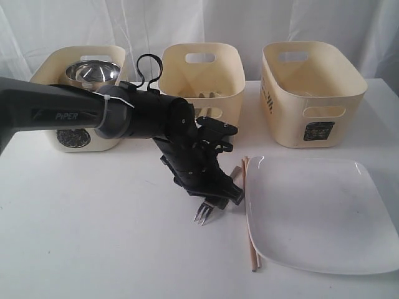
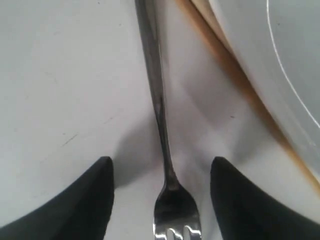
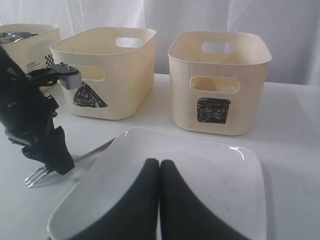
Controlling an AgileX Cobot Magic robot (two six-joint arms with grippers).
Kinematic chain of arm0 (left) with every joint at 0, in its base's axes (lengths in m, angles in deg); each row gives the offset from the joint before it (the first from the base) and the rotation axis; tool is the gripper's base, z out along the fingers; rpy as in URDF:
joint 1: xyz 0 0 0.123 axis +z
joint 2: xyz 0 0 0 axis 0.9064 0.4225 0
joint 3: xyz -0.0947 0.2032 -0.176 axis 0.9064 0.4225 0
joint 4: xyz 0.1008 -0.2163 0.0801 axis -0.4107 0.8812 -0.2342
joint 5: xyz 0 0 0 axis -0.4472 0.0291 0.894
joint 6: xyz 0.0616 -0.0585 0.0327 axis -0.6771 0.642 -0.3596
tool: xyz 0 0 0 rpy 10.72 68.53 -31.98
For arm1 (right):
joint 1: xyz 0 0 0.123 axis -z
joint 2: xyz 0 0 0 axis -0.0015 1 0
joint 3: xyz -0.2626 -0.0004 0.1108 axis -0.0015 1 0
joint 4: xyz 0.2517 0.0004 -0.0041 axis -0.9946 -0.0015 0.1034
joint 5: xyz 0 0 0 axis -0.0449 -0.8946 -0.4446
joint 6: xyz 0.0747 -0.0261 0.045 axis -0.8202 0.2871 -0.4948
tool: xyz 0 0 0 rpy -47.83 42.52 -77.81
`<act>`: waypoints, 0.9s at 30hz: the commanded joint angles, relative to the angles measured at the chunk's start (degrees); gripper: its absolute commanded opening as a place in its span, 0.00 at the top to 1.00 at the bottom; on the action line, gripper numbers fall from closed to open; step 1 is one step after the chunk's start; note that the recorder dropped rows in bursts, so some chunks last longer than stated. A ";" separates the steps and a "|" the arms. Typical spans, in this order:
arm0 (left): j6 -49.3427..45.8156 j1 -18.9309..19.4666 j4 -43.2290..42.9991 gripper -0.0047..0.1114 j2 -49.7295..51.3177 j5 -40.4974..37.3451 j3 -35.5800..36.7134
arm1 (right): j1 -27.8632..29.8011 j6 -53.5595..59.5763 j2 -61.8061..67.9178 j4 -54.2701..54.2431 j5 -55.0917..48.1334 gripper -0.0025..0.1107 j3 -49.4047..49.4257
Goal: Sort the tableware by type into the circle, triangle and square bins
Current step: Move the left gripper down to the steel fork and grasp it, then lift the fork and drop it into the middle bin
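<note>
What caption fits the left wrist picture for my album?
Open left claw straddles a fork lying beside chopsticks and a white plate.

Fork [image 1: 202, 214] handle partly hidden behind left gripper [image 1: 223, 198]. Middle bin [image 1: 201, 75] front mark blocked by left arm [image 1: 62, 112]; contents indistinct. Plate [image 2: 280, 50] cut by frame edge.

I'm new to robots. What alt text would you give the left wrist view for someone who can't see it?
A steel fork lies on a white table between the two black fingers of the robot's open left hand, which has not closed on it. Beside it lie wooden chopsticks along the edge of a white plate.
</note>
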 commanded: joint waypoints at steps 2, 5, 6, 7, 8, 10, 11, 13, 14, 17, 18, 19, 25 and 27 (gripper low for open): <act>0.16 -0.39 0.54 0.58 0.79 -3.32 0.33 | 0.36 0.19 -0.39 0.24 0.46 0.98 0.40; 0.16 -0.39 -0.21 0.81 0.79 -4.07 0.33 | 0.36 0.19 -0.39 0.24 0.46 0.98 0.40; 0.06 -0.39 -0.74 0.89 0.79 -4.35 0.33 | 0.36 0.19 -0.39 0.24 0.46 0.98 0.40; -1.01 -0.39 -0.98 0.96 0.57 -4.35 0.33 | 0.36 0.19 -0.39 0.24 0.46 0.98 0.40; -1.89 -0.39 -0.98 0.96 0.44 -4.46 0.33 | 0.36 0.19 -0.39 0.24 0.46 0.98 0.40; -2.28 -0.39 -0.98 0.96 -0.07 -4.35 0.33 | 0.36 0.19 -0.39 0.24 0.46 0.98 0.40; -2.28 -0.39 -1.12 0.96 -0.30 -4.35 0.33 | 0.36 0.19 -0.39 0.24 0.46 0.98 0.40; -2.28 -0.39 -1.24 0.96 -1.35 -4.35 0.33 | 0.36 0.19 -0.39 0.24 0.46 0.98 0.40; -2.28 -0.39 -1.44 0.96 -1.93 -4.35 0.33 | 0.36 0.19 -0.39 0.24 0.46 0.98 0.40; -2.28 -0.39 -3.38 0.96 -4.67 -4.35 0.33 | 0.36 0.19 -0.39 0.24 0.46 0.98 0.40; -2.28 -0.39 -3.98 0.96 -5.44 -4.35 0.33 | 0.36 0.19 -0.39 0.24 0.46 0.98 0.40; -2.28 -0.39 -4.46 0.96 -6.36 -4.47 0.33 | 0.36 0.19 -0.39 0.24 0.46 0.98 0.40; -2.28 -0.28 -6.84 0.96 -10.87 -6.68 0.33 | 0.36 0.19 -0.39 0.24 0.46 0.98 0.40; -2.28 -0.28 -7.23 0.96 -12.30 -6.99 0.33 | 0.36 0.19 -0.39 0.24 0.46 0.98 0.40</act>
